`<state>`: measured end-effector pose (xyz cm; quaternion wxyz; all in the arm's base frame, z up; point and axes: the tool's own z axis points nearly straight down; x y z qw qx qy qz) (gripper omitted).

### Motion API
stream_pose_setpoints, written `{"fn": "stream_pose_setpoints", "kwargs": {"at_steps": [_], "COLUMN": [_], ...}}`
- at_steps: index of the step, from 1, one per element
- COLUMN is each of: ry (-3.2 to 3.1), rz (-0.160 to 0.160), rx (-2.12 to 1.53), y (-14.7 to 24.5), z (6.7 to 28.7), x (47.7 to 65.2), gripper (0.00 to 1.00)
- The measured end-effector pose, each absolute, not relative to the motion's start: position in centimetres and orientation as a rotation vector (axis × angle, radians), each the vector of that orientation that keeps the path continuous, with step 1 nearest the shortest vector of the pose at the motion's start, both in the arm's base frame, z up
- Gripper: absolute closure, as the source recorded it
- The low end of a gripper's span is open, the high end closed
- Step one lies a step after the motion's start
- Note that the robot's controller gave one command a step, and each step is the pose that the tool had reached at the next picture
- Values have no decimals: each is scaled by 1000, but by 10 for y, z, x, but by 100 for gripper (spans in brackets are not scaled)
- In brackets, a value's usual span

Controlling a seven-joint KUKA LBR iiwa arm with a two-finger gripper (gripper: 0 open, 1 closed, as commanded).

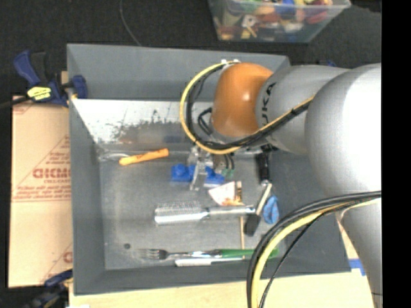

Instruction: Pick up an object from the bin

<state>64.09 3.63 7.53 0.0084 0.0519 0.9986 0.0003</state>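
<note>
My gripper (203, 171) is low in the middle of the bin, under the orange wrist cover. A small blue block-like thing (180, 172) lies just to its left, touching or nearly touching it. A white and orange packet (226, 194) lies just below and to the right of the gripper. An orange stick-shaped thing (144, 157) lies further left, near the bin's back wall.
A silver brush (182, 212) lies across the bin floor below the gripper. A tool with a blue and black handle (264, 208) lies at the right. A fork (154, 255) and a white and silver pen-like thing lie along the front wall.
</note>
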Motion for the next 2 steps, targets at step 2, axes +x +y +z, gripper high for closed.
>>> {"fn": "stream_pose_setpoints", "kwargs": {"at_steps": [2], "ry": [3126], "rz": [2], "rx": [162], "y": [36], "z": [164], "x": [639], "gripper": [100]}}
